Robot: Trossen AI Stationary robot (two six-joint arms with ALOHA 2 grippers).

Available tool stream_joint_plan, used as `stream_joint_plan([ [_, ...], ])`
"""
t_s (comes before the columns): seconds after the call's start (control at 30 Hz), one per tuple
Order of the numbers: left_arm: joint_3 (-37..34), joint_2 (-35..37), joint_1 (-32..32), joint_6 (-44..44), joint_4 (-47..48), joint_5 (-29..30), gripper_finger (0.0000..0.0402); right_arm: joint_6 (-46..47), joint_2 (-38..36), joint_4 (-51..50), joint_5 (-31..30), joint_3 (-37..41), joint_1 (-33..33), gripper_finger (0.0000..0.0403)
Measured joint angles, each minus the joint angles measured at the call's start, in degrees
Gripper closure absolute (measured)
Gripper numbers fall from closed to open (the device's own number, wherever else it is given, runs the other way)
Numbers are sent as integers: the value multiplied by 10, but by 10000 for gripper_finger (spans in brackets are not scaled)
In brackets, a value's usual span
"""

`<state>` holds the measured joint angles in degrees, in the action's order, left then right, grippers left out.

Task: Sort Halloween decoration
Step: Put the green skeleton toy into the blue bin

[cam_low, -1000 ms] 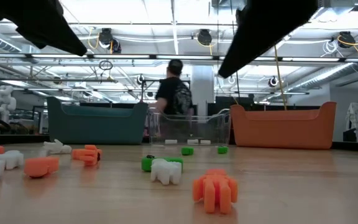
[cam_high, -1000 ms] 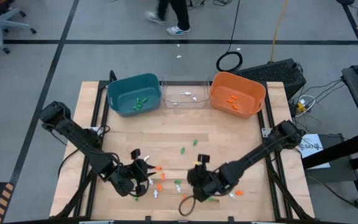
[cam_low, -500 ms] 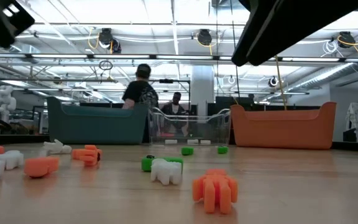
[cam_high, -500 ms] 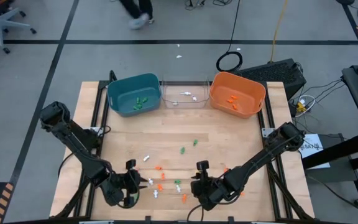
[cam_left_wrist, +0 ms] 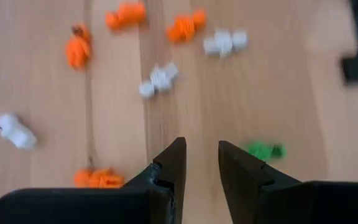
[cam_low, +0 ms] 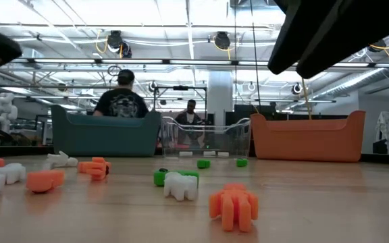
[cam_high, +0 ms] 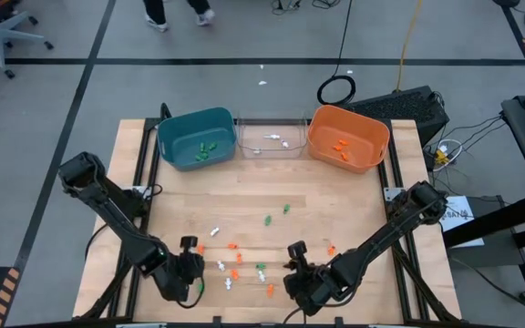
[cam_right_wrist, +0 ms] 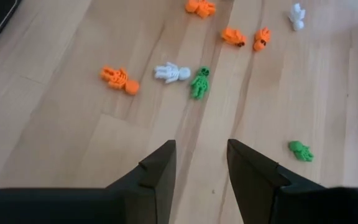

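Halloween decoration trinkets (cam_high: 235, 272), tiny orange, green and white plastic figures, lie scattered on the wooden table (cam_high: 244, 191) near its front edge, between both arms. Left gripper (cam_left_wrist: 201, 163) fingers spread, empty; small green trinket (cam_left_wrist: 263, 150) just beside one fingertip. Right gripper (cam_right_wrist: 201, 163) spread, empty, green skeleton (cam_right_wrist: 199, 81) ahead. Best: centre over one piece, descend straight.

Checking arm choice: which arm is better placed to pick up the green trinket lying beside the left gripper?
Left. The left gripper is open and empty, with the green trinket just beside its fingertips; the right gripper sits farther off.
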<state>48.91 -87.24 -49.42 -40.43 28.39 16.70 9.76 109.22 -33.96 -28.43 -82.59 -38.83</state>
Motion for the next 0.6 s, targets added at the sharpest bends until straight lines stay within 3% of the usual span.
stream_joint_plan([
  [0.17,0,-32,8,92,22,-37,311,0,0,8,0,0,0,275],
  [0.33,1,-43,7,147,24,5,311,-4,0,43,0,0,0,275],
  [0.6,1,-43,7,172,49,14,303,-25,0,63,1,0,1,275],
])
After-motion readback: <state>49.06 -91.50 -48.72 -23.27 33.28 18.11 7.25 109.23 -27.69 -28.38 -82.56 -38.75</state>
